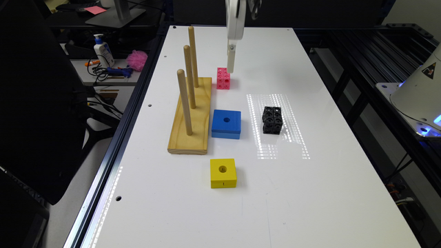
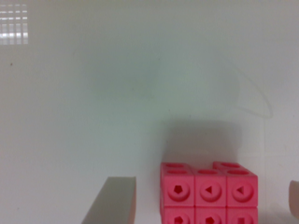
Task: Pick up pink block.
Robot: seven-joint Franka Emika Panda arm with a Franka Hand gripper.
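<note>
My pincer [image 1: 231,67] hangs low over the far part of the white table [image 1: 310,193], fingers spread wide; in the wrist view one finger [image 2: 114,200] stands at each side of the pink block [image 2: 208,193], neither touching it. The pink block [image 1: 223,78] rests on the table, just right of the wooden peg board [image 1: 191,120]. Nearer lie the blue block [image 1: 226,124], black block [image 1: 272,120] and yellow block [image 1: 223,173].

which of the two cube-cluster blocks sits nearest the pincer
The pink block, beside the far end of the wooden peg stand. The pincer hangs right next to it, while the black block lies well apart, nearer the blue block.
</note>
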